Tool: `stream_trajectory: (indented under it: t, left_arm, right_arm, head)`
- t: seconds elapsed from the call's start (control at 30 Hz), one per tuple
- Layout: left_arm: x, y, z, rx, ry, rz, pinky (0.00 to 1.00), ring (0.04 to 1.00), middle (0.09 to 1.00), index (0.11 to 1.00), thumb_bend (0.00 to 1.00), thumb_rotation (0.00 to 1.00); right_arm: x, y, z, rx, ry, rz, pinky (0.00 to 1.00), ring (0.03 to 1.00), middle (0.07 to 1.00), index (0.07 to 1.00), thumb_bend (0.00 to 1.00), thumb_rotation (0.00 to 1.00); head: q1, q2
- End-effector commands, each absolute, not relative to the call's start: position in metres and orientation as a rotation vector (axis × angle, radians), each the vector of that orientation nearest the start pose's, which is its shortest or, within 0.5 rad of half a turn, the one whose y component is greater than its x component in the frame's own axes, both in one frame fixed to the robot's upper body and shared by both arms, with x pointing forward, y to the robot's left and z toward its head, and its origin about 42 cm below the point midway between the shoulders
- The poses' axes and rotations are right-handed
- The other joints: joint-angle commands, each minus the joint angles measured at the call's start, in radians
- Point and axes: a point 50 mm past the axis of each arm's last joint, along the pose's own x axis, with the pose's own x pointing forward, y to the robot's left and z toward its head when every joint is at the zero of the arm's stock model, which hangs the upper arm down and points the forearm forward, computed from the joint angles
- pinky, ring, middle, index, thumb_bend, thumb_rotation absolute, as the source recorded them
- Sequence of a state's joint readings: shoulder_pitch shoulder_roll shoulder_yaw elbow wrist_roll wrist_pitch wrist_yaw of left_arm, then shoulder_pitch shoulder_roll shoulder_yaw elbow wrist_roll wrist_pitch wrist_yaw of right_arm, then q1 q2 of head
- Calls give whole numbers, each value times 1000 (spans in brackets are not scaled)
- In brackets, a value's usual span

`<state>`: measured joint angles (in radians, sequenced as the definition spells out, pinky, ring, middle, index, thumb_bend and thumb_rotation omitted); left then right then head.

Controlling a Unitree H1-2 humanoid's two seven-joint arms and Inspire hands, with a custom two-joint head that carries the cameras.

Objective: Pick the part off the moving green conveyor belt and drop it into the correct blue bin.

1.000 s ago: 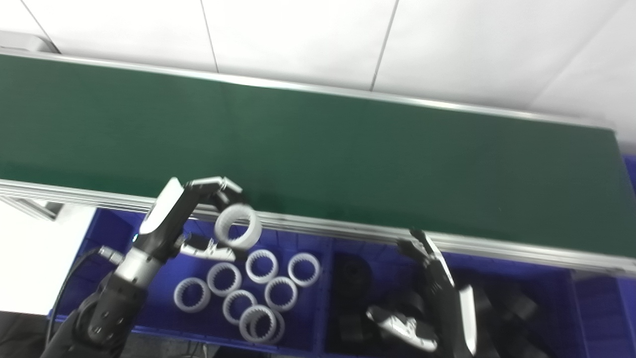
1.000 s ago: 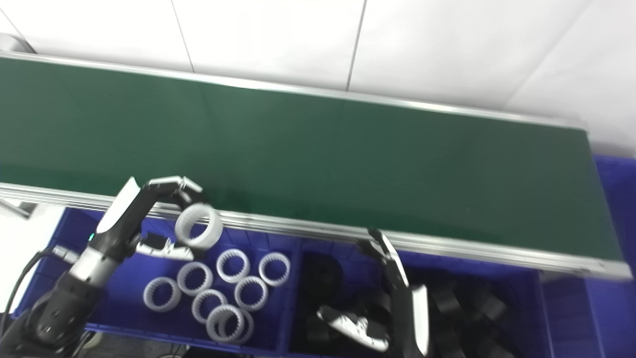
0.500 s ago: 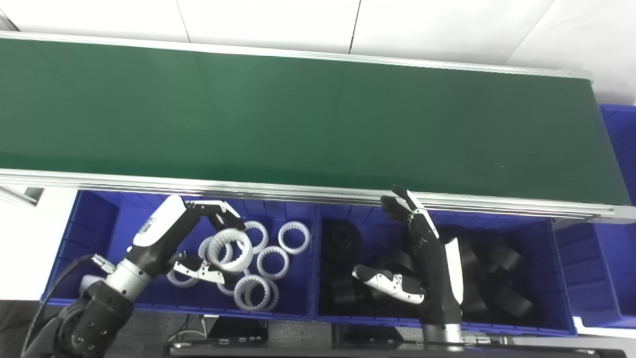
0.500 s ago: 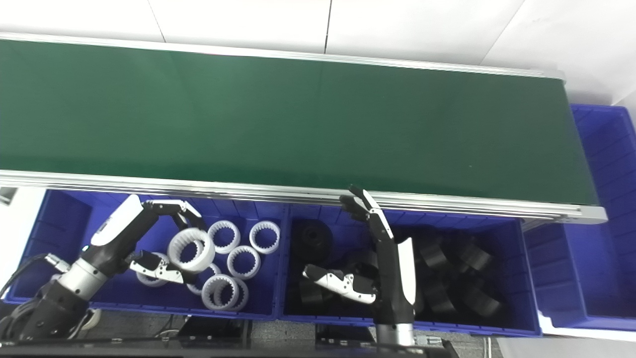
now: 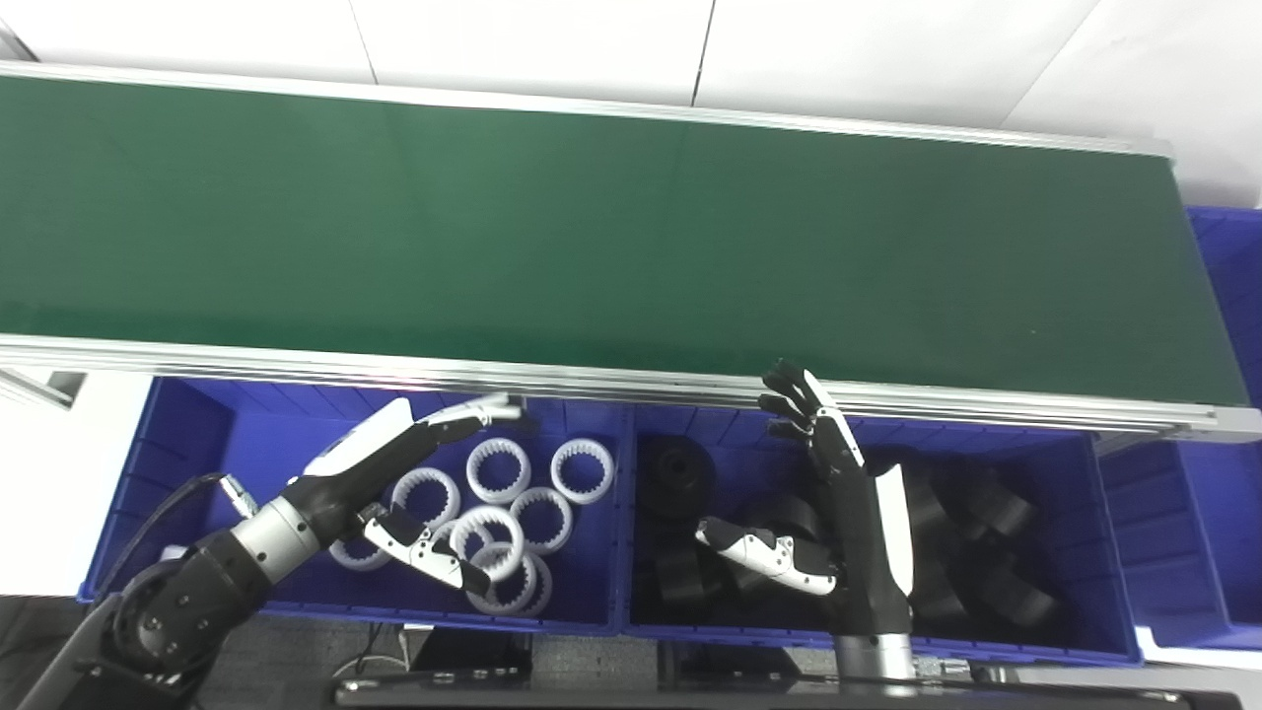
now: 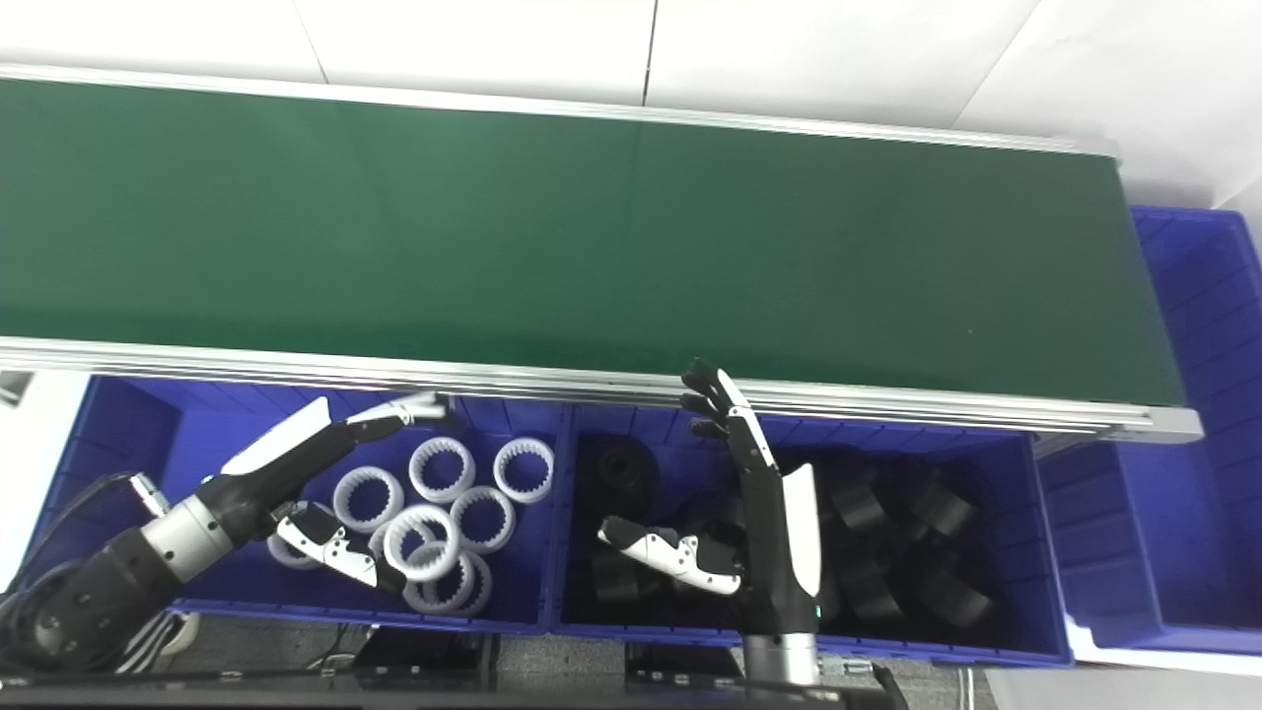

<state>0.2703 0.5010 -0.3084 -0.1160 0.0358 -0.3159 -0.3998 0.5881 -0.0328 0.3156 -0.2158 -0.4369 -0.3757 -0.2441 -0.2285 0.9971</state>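
The green conveyor belt [image 5: 611, 227] runs across the top and carries no part in view. My left hand [image 5: 394, 473] is open and empty, fingers stretched over the left blue bin [image 5: 187, 463]. Several white toothed rings [image 5: 498, 468] lie in that bin; one ring [image 5: 486, 535] lies on top of the pile just under the hand. My right hand [image 5: 838, 503] is open and empty, fingers upright over the middle blue bin [image 5: 1104, 552], which holds several black parts [image 5: 680, 473].
The belt's metal side rail [image 5: 592, 380] runs just behind both bins. Another blue bin [image 6: 1203, 394] stands at the far right, past the belt's end. White floor tiles lie beyond the belt.
My left hand carried a white ring from the belt edge down over the left bin, then opened; the ring now lies among the others. The camera tilted down early on. The right hand barely moved.
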Motion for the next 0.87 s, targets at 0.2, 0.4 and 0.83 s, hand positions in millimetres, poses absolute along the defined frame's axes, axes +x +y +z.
stream_trajectory:
  t: [0.2, 0.4, 0.83]
  left_arm:
    - [155, 261, 66, 146, -40, -744, 989, 1000, 1000, 1000, 1000, 320]
    - [146, 261, 52, 54, -20, -683, 926, 999, 1000, 1000, 934, 300]
    - [137, 261, 42, 24, -19, -648, 820, 907, 961, 973, 802, 182]
  right_arm:
    - [71, -159, 78, -266, -41, 95, 804, 868, 901, 925, 852, 501]
    - [67, -160, 67, -272, 6, 130, 808, 878, 913, 936, 864, 486]
    - [63, -162, 56, -298, 39, 151, 791, 882, 905, 939, 862, 494]
  head:
    - [20, -88]
    - [29, -145]
    - [43, -207]
